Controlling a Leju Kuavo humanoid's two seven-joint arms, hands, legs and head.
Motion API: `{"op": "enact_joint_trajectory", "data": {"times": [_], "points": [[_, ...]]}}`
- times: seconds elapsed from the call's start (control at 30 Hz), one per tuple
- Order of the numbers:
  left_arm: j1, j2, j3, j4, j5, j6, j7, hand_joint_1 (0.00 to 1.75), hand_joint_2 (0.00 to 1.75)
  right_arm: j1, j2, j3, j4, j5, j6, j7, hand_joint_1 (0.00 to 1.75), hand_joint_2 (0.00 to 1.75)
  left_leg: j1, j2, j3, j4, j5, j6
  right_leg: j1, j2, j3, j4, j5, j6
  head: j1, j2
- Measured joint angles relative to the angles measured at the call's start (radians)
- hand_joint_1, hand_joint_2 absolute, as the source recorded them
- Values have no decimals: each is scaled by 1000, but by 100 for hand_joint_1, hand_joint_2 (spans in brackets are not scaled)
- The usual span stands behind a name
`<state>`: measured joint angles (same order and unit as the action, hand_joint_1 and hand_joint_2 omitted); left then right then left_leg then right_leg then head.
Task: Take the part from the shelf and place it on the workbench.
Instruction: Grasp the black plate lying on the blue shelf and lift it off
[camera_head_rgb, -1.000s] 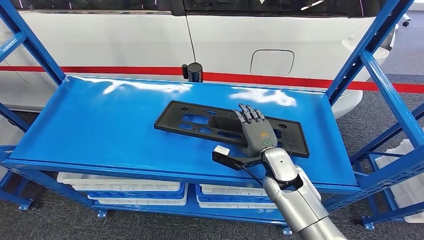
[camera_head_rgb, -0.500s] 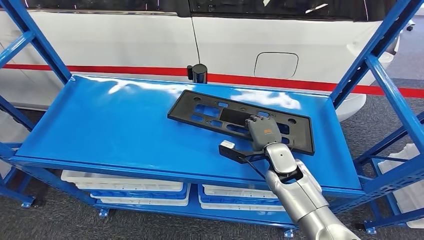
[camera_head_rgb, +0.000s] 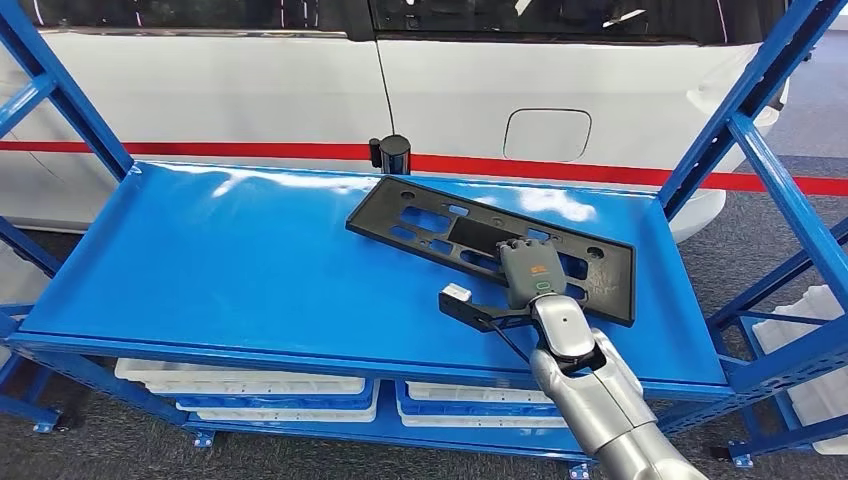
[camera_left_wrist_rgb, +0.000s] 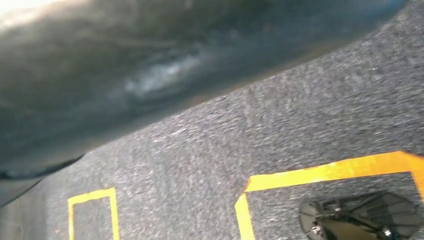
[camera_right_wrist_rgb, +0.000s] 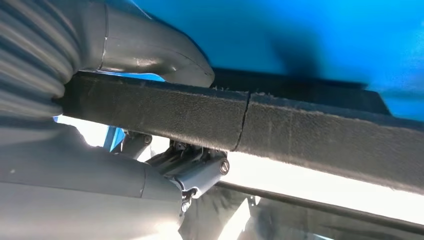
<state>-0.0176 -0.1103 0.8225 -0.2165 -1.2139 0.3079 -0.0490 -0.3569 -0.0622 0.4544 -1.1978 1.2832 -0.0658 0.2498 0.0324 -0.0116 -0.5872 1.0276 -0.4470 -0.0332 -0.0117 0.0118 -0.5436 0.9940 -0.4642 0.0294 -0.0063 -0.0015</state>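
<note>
Under the right hand (camera_head_rgb: 527, 268), whose fingers and thumb clamp its near edge, the black part (camera_head_rgb: 470, 235) is gripped but not yet carried off the blue shelf (camera_head_rgb: 200, 260) to the workbench.

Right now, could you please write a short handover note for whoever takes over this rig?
Right robot hand: grips the near edge of the black part, thumb under the rim in the right wrist view.
Left robot hand: its wrist camera faces the carpet with yellow tape.
The part is on the blue shelf, far end lying flat.
Done: grasp.
Left: lift it off and place it on the workbench.
</note>
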Motion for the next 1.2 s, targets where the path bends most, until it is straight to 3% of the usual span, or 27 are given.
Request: {"op": "enact_joint_trajectory", "data": {"times": [0.03, 0.17, 0.37, 0.47, 0.53, 0.6, 1.2], "points": [[0, -1, 3, 0, 0, 0, -4, 0, 0, 13, 0, -3, -18, -5, -8, -8, 175, 175, 1, 0, 0, -1, 1, 5, 0, 0, 0, -1, -1, -1, 1, 0], [2, -3, 18, 0, -4, -8, -30, 0, 175, 105, 0, -10, -161, -26, -76, -68, 175, 175, -1, -2, -6, -2, 4, 12, 0, -1, 1, -12, 5, -15, 5, 0], [9, -3, 32, 0, -21, -27, -53, 0, 175, 224, -4, -12, -411, -24, -169, -129, 175, 175, -11, -8, -14, -1, 2, 21, -5, -3, 4, -17, 8, -10, 4, 0], [10, -3, 39, 0, -21, -33, -65, 0, 175, 260, -12, -12, -491, -29, -185, -143, 175, 175, -12, -7, -15, 0, 1, 22, -5, -3, 4, -17, 6, 6, 4, 0], [10, -3, 42, 0, -21, -34, -72, 0, 87, 280, -17, -13, -530, -35, -190, -148, 175, 175, -11, -7, -14, -1, 1, 23, -5, -3, 3, -17, 5, 13, 4, 0], [10, -3, 45, 0, -21, -34, -74, 0, 0, 292, -20, -13, -556, -38, -192, -151, 175, 175, -11, -6, -13, -1, 1, 23, -4, -3, 2, -16, 5, 14, 4, 0], [9, -11, 69, 0, -24, -39, -77, 0, 0, 343, -38, -13, -652, -69, -231, -180, 175, 175, -6, -4, -11, -4, 2, 22, 0, -3, -1, -9, 4, 12, 4, 0]]}}
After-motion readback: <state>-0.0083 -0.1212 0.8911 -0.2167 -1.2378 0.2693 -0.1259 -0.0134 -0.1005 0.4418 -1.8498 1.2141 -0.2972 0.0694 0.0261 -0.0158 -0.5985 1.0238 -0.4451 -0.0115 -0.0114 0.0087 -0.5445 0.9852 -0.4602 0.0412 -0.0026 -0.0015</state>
